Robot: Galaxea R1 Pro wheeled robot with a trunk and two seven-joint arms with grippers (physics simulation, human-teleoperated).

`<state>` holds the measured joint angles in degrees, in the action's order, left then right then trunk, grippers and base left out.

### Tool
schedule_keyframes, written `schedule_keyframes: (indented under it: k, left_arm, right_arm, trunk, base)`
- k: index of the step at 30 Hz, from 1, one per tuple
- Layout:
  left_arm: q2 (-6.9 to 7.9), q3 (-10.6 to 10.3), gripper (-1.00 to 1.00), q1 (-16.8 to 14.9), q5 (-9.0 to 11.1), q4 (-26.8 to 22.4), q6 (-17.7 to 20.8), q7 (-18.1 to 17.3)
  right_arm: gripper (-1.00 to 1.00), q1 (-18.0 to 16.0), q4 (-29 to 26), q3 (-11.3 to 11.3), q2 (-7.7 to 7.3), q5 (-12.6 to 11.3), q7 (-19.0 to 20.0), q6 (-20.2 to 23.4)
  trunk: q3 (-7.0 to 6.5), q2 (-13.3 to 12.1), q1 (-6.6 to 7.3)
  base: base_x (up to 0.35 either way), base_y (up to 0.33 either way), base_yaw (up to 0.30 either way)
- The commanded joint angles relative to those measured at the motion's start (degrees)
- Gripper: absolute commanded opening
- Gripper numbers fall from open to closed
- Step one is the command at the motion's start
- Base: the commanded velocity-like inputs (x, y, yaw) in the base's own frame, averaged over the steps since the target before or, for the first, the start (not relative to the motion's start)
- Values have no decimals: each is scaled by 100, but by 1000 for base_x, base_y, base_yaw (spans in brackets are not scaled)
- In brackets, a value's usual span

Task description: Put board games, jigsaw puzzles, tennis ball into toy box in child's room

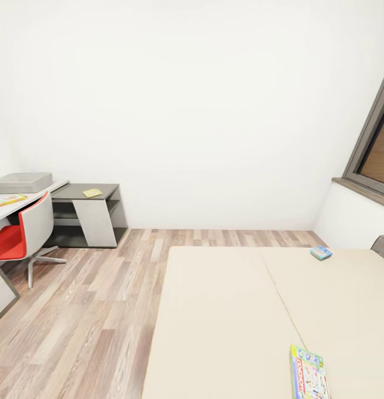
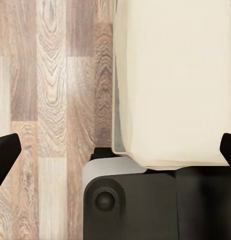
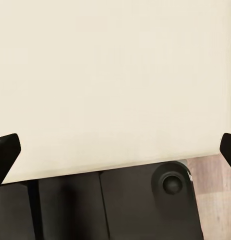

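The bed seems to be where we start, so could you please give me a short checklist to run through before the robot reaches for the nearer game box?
1. Nearer game box in sight on the bed: ok.
2. Second game box located, farther back on the mattress: ok.
3. Left gripper open and empty: ok.
4. Right gripper open and empty: ok.
5. Toy box visible on the table: ok.
6. Nearer box within arm's reach: cannot tell.
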<state>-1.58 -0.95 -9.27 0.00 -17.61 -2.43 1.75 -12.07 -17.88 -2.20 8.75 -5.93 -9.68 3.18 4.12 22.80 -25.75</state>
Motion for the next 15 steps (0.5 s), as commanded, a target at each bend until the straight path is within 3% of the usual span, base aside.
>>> schedule_keyframes:
  k: [1,15]
  left_arm:
    - [0,-11,100,-4,0,4,-19,18]
    - [0,-11,100,-4,0,4,-18,18]
  right_arm:
    - [100,-1,-14,-17,4,-39,-12,25]
    - [100,-1,-14,-16,4,-39,-10,25]
  trunk:
    - [13,12,-3]
    - [13,12,-3]
  base:
    - [0,-83,0]
    - [0,-83,0]
